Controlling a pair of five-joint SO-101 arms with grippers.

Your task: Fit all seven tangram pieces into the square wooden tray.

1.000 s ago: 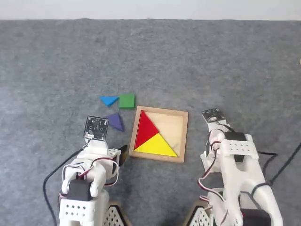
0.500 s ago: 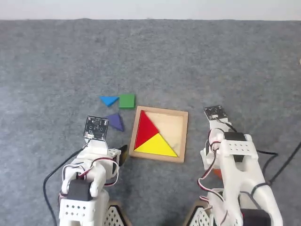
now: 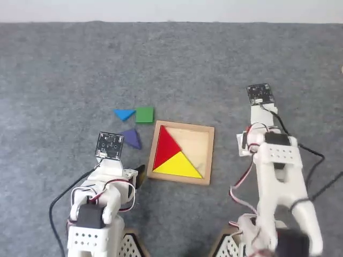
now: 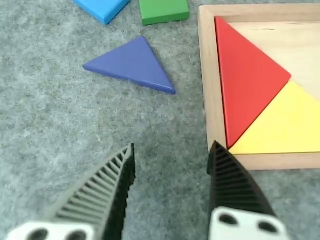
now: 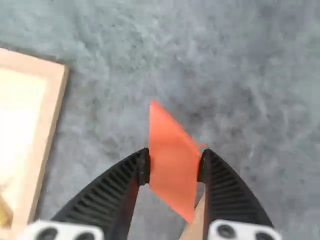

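Here, the right arm was stretched forward beside the wooden tray [image 3: 210, 155], and the orange piece [image 5: 170, 155] was clamped between the fingers of the right gripper [image 5: 172, 167] — held over the grey mat [image 3: 241, 64], apart from the tray. Its long axis was pointed away from the wrist. Compared with one second before, this arm was extended farther. The left gripper [image 4: 170, 160] was seen open at the tray's corner.

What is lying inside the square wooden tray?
A red triangle and a yellow triangle lie inside the square wooden tray, touching edge to edge; the rest is bare wood. Anything beneath them is hidden.
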